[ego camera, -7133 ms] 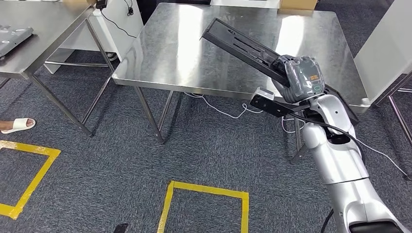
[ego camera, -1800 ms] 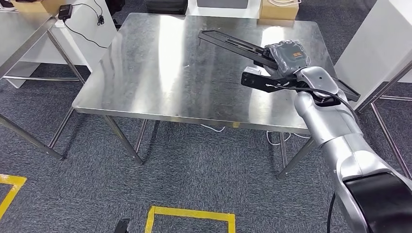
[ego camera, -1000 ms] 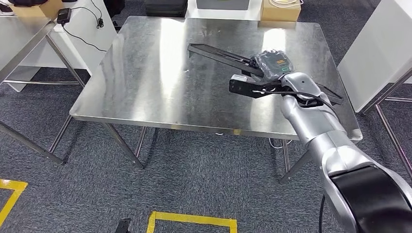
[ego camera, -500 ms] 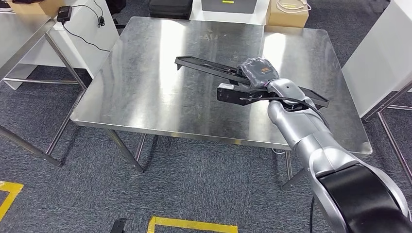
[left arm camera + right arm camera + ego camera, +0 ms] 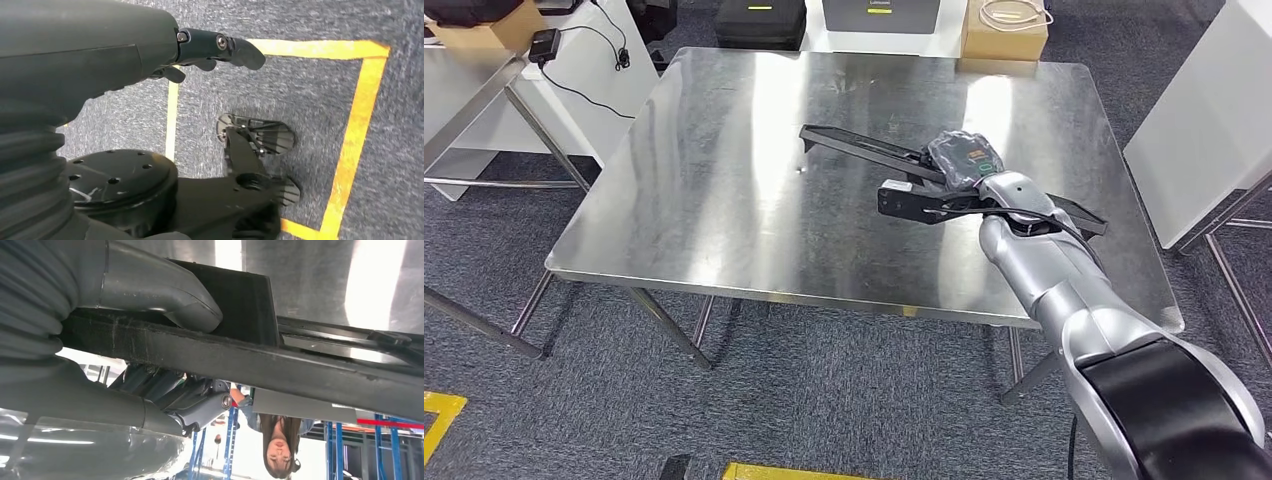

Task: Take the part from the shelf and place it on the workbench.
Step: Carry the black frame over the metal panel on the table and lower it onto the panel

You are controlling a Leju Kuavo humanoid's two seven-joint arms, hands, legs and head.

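So the right hand [image 5: 965, 160] is out over the steel counter [image 5: 724, 200], wrapped around a long flat black part [image 5: 854, 148]. The part is a narrow tray-looking bar running diagonally across the counter's right half, one end pointing toward the middle and the other sticking out past the wrist toward the right edge. From where I'm standing I honestly can't tell if it's touching the surface or just above it. In the right wrist view you can see the thick grey thumb [image 5: 165, 295] pressed on one face of the black bar [image 5: 300, 365] and the darker fingers [image 5: 200, 407] curled under the other side, so it's a proper grip.

The left hand [image 5: 210, 50] is hanging down over the grey carpet [image 5: 310, 100] with yellow tape lines [image 5: 355, 115], holding nothing, fingers loosely extended.

A cardboard box [image 5: 1006, 25] sits past the counter's far edge, and a person [image 5: 277, 445] is standing in the background.
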